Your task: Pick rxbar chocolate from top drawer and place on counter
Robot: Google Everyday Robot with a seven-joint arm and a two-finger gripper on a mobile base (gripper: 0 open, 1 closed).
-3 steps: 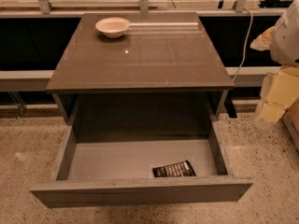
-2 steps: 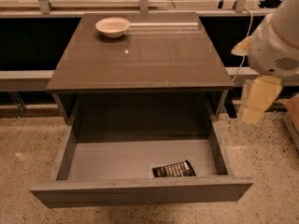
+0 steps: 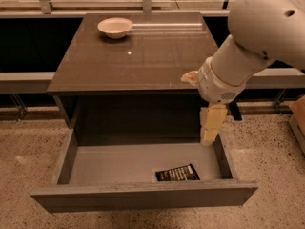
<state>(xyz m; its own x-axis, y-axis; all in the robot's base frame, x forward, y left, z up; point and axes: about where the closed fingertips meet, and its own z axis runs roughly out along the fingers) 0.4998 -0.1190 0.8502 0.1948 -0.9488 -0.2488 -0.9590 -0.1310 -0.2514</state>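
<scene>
The rxbar chocolate (image 3: 178, 173), a flat black wrapper with white lettering, lies on the floor of the open top drawer (image 3: 143, 194), near its front right. The drawer is pulled out from under the glossy dark counter (image 3: 138, 51). My gripper (image 3: 209, 128) hangs from the white arm at the right, over the drawer's right rear corner. It is above and behind the bar, apart from it.
A small white bowl (image 3: 115, 27) sits at the counter's back left. The white arm (image 3: 257, 37) crosses the counter's right edge. Speckled beige floor (image 3: 28, 142) surrounds the cabinet. A box (image 3: 299, 118) stands at the far right.
The arm has swung in from the right edge toward the cabinet and lowered, bringing the gripper over the drawer's right rear corner. The bar and the bowl have not moved.
</scene>
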